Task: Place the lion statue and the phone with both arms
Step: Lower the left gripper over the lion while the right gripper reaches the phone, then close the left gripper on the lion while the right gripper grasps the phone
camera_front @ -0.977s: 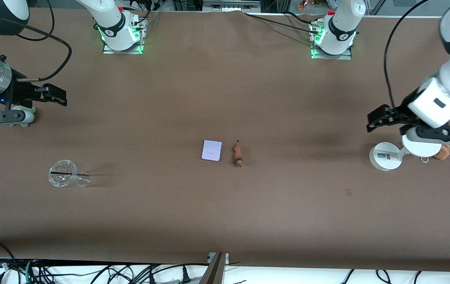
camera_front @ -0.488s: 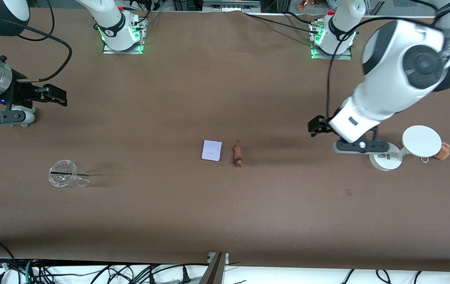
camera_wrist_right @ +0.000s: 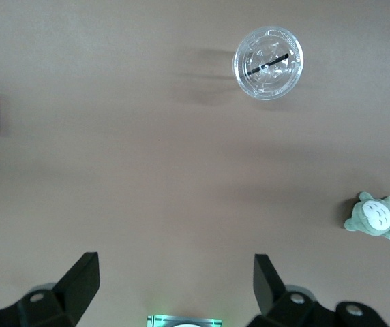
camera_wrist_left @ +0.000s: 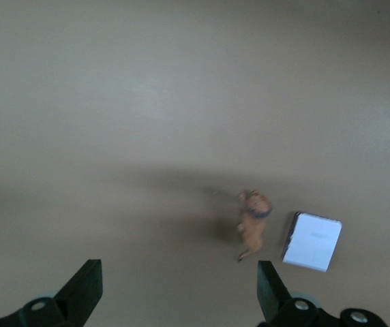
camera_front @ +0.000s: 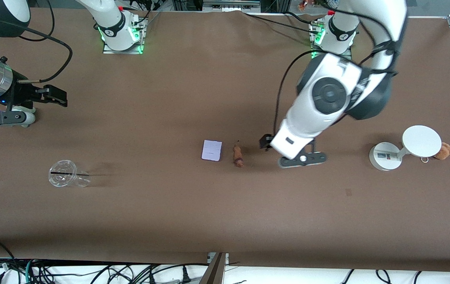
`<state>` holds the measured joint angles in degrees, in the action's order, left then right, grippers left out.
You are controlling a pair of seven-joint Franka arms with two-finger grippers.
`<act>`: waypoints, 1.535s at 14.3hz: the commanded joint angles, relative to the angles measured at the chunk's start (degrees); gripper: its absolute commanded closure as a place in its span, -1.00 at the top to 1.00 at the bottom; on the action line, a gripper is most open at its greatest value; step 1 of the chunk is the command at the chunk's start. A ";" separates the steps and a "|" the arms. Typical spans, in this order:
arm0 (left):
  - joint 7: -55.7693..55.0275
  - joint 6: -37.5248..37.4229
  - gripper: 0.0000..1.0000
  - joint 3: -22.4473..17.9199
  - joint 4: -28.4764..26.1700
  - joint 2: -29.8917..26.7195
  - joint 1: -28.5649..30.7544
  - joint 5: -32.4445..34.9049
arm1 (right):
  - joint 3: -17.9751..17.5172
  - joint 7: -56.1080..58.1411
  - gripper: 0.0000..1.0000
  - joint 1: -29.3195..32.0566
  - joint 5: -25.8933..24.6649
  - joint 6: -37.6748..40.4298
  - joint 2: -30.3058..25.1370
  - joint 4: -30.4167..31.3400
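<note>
A clear plastic cup (camera_front: 66, 178) lies on the table (camera_front: 169, 217), with a white disc stand (camera_front: 402, 152) touching a brown plush toy (camera_front: 443, 151).

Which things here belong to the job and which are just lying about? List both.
Job:
lion statue
phone, beside it
left gripper, open, over the table by the statue
right gripper, open, waiting

Lying about:
clear cup
white stand
brown plush toy
green plush toy

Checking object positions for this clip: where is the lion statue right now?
In the front view the lion statue lies mid-table, beside the phone on its left-arm side, untouched.
</note>
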<state>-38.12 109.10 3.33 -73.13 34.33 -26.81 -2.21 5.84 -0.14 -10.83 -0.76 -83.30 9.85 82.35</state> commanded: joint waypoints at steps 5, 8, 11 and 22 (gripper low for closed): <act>-13.72 15.86 1.00 -1.31 3.43 13.99 -8.34 5.64 | -0.30 0.23 1.00 -0.24 0.14 -1.25 1.75 0.00; -16.81 18.17 1.00 -1.48 3.43 16.64 -8.96 5.99 | -1.00 -0.47 1.00 -0.59 0.93 -0.82 3.24 0.35; -20.40 18.26 1.00 -1.57 3.34 18.48 -10.71 7.03 | -1.00 0.49 1.00 -0.86 1.28 -1.42 4.39 0.09; -16.76 17.12 -1.00 -1.05 2.12 16.57 -7.05 11.88 | -1.09 -12.67 1.00 -8.05 5.41 -20.65 18.17 -0.18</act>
<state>-58.11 127.64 1.75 -71.25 52.29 -37.02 9.05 4.58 -8.56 -16.49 3.94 -99.84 24.71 82.62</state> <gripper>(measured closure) 0.665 0.000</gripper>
